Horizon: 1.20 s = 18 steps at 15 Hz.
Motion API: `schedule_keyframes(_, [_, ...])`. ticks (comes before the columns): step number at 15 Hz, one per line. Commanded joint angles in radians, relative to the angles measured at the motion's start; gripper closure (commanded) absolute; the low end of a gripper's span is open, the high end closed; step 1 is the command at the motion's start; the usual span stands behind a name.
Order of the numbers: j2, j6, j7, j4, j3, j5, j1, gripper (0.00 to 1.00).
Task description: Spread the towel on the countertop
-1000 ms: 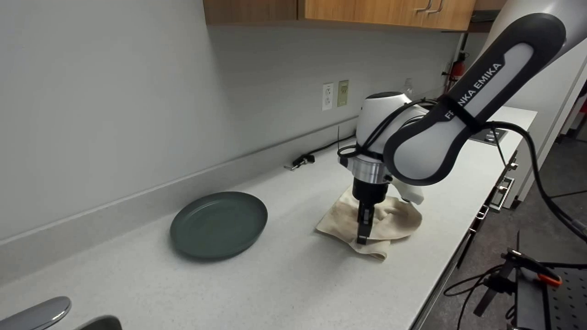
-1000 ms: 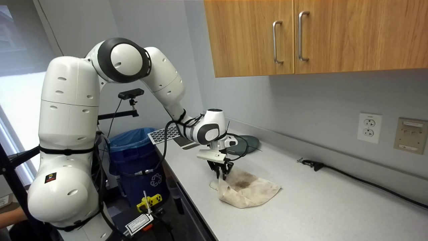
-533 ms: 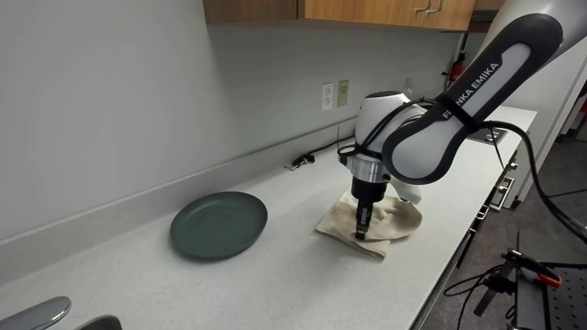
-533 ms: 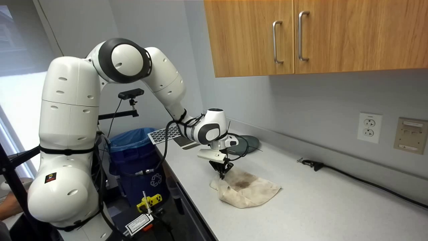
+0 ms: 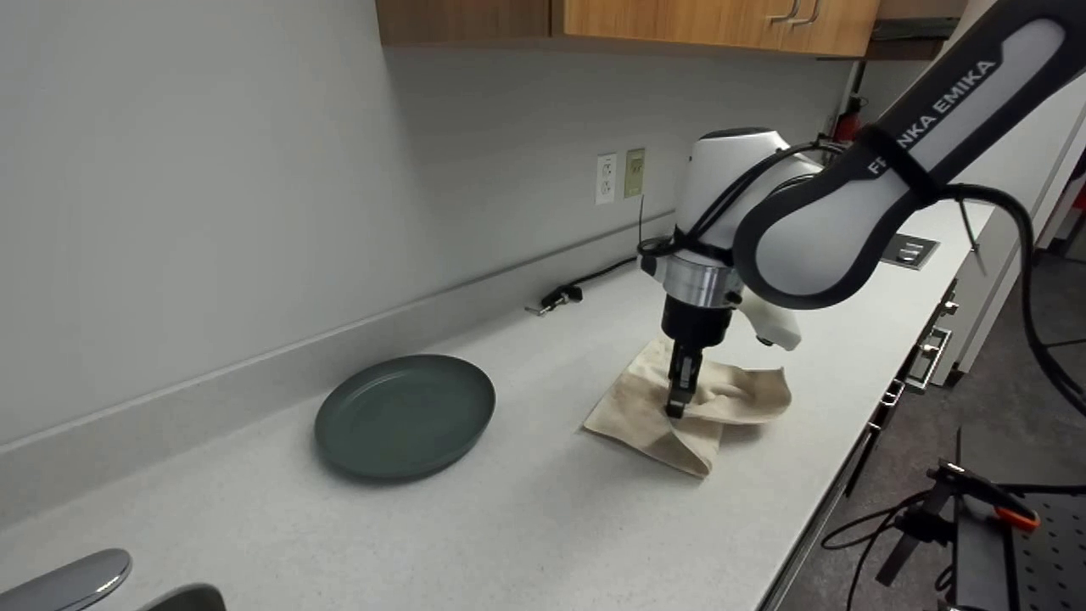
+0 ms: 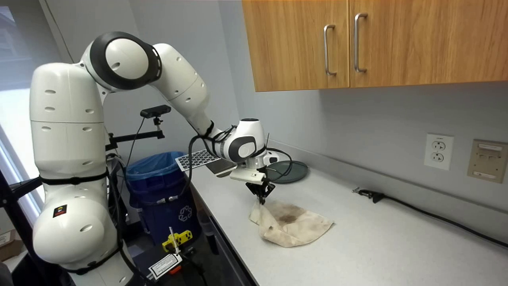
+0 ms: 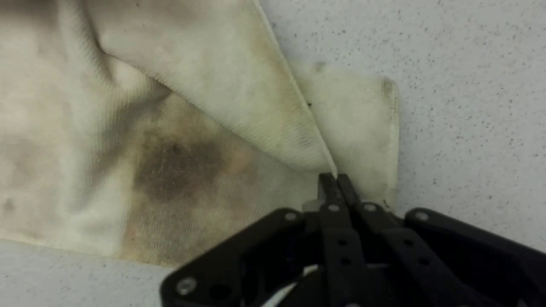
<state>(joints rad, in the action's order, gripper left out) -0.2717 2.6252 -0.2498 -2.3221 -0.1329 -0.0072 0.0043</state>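
The towel (image 5: 632, 412) is beige with a dark stain and lies partly folded on the white countertop (image 5: 509, 526). It also shows in an exterior view (image 6: 295, 232) and fills the left of the wrist view (image 7: 192, 213). My gripper (image 7: 336, 175) is shut on a corner of the towel's folded-over layer. It holds that corner a little above the rest of the cloth, as both exterior views show the gripper (image 5: 675, 412) (image 6: 262, 201) over the towel. A lower layer sticks out past the fold on the right in the wrist view. The underside of the fold is hidden.
A dark green plate (image 5: 405, 416) lies near the wall. A black clamp (image 5: 562, 295) with a cable lies by the backsplash (image 5: 365, 339). A faucet (image 5: 68, 581) stands at the near left. Wooden cabinets (image 6: 301, 47) hang above. The counter's front edge drops toward a blue bin (image 6: 162, 214).
The fingers have closed on the towel since one second ago. My gripper has since risen and moved slightly toward the robot's base, pulling the held towel corner up with it.
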Motion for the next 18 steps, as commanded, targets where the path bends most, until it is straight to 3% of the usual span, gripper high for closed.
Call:
schedule_keyframes(1, [0.145,-0.043,-0.018,-0.136,0.013,-0.002,-0.002,1.0])
schedule_keyframes(11, [0.325,-0.094,-0.016,-0.367,0.043,0.009,0.016,1.0])
schedule_keyframes(12, [0.329,-0.099,-0.01,-0.373,0.045,0.008,0.016,0.95])
schedule_keyframes(13, [0.333,-0.103,-0.007,-0.377,0.048,0.004,0.016,0.73])
schedule_keyframes(15, [0.335,-0.108,-0.009,-0.379,0.053,0.005,0.015,0.68])
schedule_keyframes(18, [0.334,-0.112,-0.011,-0.369,0.06,0.007,0.015,0.47])
